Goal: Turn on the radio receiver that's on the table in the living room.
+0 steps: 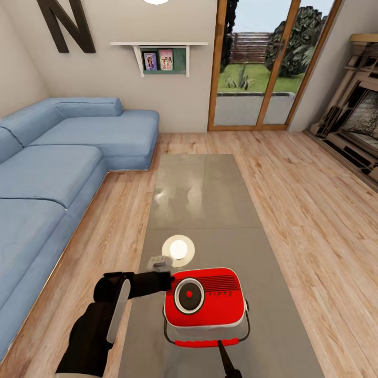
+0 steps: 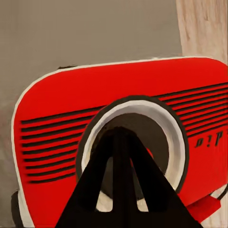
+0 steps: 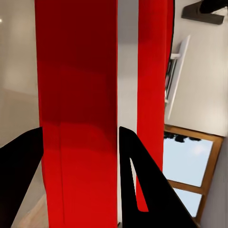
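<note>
Left pincer (image 2: pixel 121 166) is seen with its fingers drawn together, nothing held between them, the tips held short of the round white-rimmed dial on the red face of the radio receiver (image 1: pixel 203 302). Right pincer (image 3: pixel 80 142) is spread open about the radio's red handle, one finger on each side; whether it presses cannot be told. The radio is found on the worktop (image 1: pixel 205 194) near its near end, long axis across the worktop's width. The left arm is judged nearer the dial.
</note>
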